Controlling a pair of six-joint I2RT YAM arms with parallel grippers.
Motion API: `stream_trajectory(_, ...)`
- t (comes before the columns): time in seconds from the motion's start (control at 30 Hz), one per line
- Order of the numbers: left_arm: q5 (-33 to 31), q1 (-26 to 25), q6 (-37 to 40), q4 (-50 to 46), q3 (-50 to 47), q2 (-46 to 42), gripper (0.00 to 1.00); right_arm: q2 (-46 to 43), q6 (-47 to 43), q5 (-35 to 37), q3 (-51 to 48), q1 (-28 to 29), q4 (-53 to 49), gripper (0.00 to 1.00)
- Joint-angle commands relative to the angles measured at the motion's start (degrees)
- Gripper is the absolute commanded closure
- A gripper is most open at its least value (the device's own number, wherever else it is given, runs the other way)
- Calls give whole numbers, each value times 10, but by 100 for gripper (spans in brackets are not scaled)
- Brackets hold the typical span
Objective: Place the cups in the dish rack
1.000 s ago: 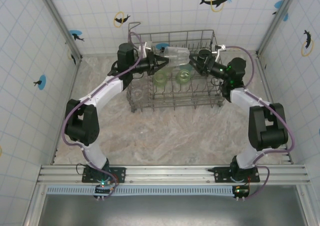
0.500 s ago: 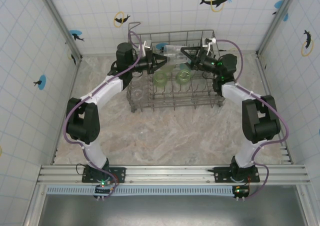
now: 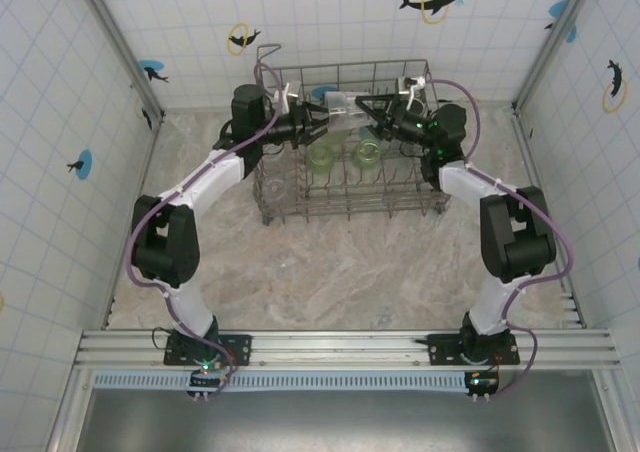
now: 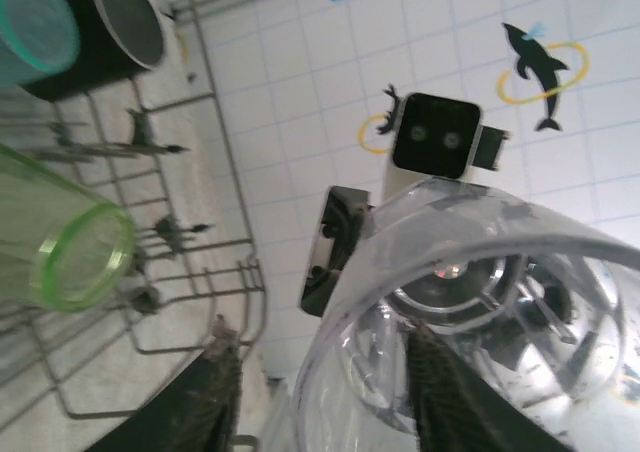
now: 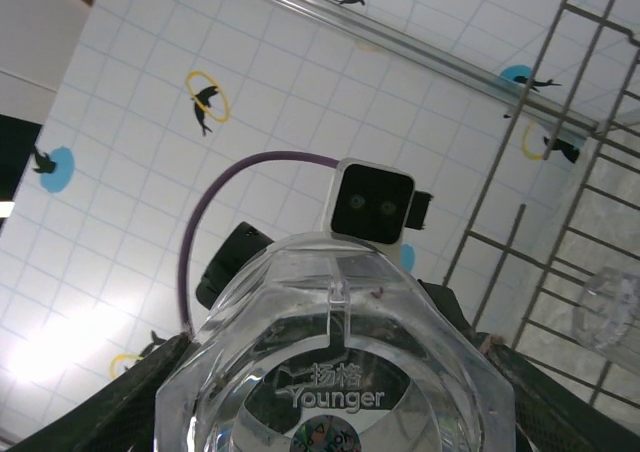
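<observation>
Top cam: you've got the clear glass [image 3: 345,107] upper centre over the dish rack [image 3: 300,210], btwn left claw [image 3: 322,124] and right claw [image 3: 377,122]; L wrist: glass lower right, left claw [image 4: 325,392] spread, one finger off its wall; R wrist: right claw [image 5: 330,372] clamps its base, bottom centre.

Clear glass [image 3: 345,107] on side over dish rack [image 3: 340,210] — two green cups [image 3: 322,157] inside.

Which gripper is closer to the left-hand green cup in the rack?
Left. The left gripper hangs just beyond that green cup; the right gripper is farther off to its right.
</observation>
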Motion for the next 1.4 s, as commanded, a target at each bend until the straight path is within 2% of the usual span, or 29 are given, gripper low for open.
stream_trajectory(0.0, -54, 27, 49, -66, 20, -50, 40, -27, -97, 19, 65, 5, -104, 65)
stream_trajectory(0.27, -125, 84, 83, -99, -15, -148, 3, -6, -246, 74, 182, 17, -331, 66)
stream_trajectory(0.47, -188, 130, 183, -219, -11, -189, 3, 47, -363, 130, 309, 44, -511, 66)
stream_trajectory(0.63, -316, 142, 293, -330, -22, -229, 3, 107, -458, 211, 436, 74, -662, 67)
stream_trajectory(0.73, -398, 142, 335, -352, -67, -268, 3, 143, -500, 262, 499, 93, -721, 67)
stream_trajectory(0.87, -482, 143, 369, -351, -130, -310, 2, 184, -523, 312, 555, 108, -752, 67)
stream_trajectory(1.07, -571, 146, 406, -348, -185, -328, 2, 222, -541, 343, 569, 129, -730, 67)
stream_trajectory(1.17, -569, 148, 410, -338, -195, -316, 2, 240, -550, 354, 569, 138, -711, 67)
stream_trajectory(1.37, -476, 148, 399, -309, -172, -275, 2, 267, -574, 389, 582, 160, -684, 67)
